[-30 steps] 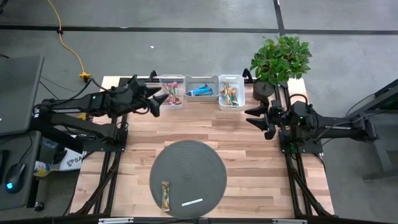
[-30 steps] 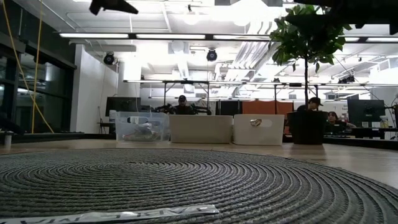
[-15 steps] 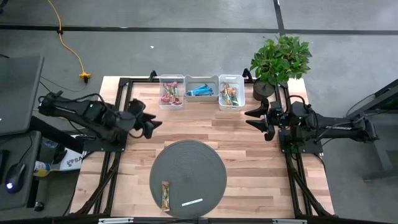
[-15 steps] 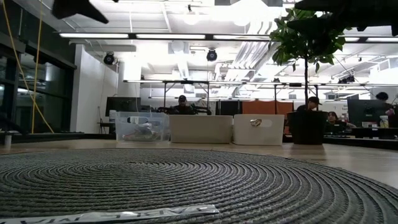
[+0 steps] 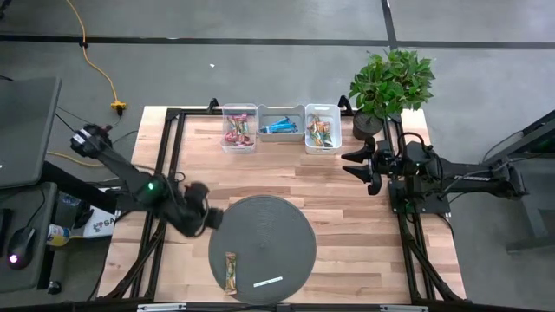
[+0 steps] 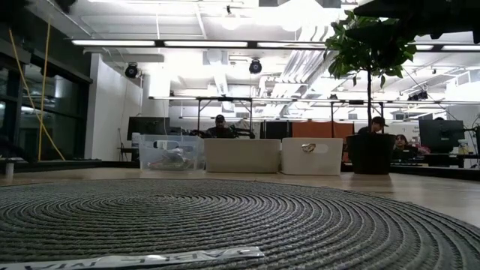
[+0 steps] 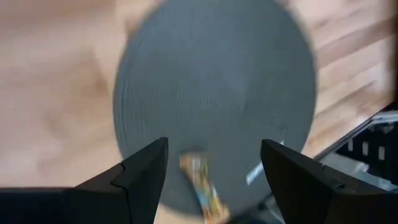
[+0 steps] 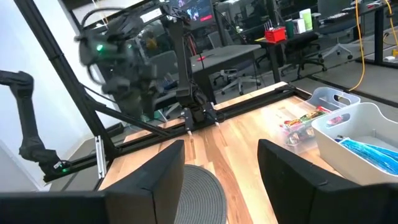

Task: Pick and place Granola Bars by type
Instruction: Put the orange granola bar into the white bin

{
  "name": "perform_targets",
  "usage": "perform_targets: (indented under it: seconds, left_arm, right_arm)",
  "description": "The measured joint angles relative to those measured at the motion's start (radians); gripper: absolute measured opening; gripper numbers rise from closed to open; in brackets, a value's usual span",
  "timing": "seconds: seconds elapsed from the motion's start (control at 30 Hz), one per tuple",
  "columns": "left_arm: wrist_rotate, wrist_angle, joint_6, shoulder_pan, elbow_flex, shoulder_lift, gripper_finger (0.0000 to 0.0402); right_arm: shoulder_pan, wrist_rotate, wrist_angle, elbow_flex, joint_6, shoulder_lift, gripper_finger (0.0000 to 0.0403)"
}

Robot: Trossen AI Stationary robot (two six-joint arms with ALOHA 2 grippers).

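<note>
One brown-orange granola bar (image 5: pixel 231 271) lies flat on the round grey mat (image 5: pixel 269 234), near its front edge; in the left wrist view the bar (image 7: pixel 202 188) shows blurred. My left gripper (image 5: pixel 210 219) hovers open over the mat's left rim, tipped downward, and the bar lies ahead of its fingers (image 7: pixel 214 165). More granola bars lie in three bins at the far edge: red-pink ones (image 5: pixel 239 130), blue ones (image 5: pixel 279 126) and brown-orange-green ones (image 5: pixel 322 132). My right gripper (image 5: pixel 350 163) waits open and level at the table's right side (image 8: pixel 221 168).
A white label strip (image 5: pixel 267 282) lies on the mat beside the bar. A potted plant (image 5: pixel 388 87) stands at the far right corner. Bare wood (image 5: pixel 295 178) lies between the mat and the bins. People sit in the room beyond the table (image 6: pixel 220 127).
My left gripper has swung from the far-left bin toward the table's near edge and down, ending over the mat's left rim. It has rolled and tipped from roughly level to pointing downward, still open. The bars have not moved.
</note>
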State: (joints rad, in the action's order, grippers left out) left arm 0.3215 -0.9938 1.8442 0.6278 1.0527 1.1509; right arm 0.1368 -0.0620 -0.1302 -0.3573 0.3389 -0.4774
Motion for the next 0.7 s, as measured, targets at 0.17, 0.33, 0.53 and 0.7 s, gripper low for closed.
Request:
perform_targets:
  seconds: [0.17, 0.33, 0.53, 0.7]
  left_arm:
    - [-0.105, 0.104, 0.213, 0.095, 0.000, 0.116, 0.0253]
    - [-0.140, 0.267, 0.327, 0.142, 0.000, 0.232, 0.0253]
    - [-0.168, 0.389, 0.343, 0.138, 0.000, 0.342, 0.0253]
    - [-0.220, 0.395, 0.389, 0.138, 0.000, 0.405, 0.0253]
  right_arm:
    - [0.000, 0.000, 0.003, 0.000, 0.000, 0.000, 0.0187]
    - [0.000, 0.000, 0.008, 0.000, -0.005, 0.000, 0.0186]
    - [0.000, 0.000, 0.014, 0.000, -0.006, 0.000, 0.0186]
    - [0.000, 0.000, 0.019, 0.000, -0.004, 0.000, 0.0186]
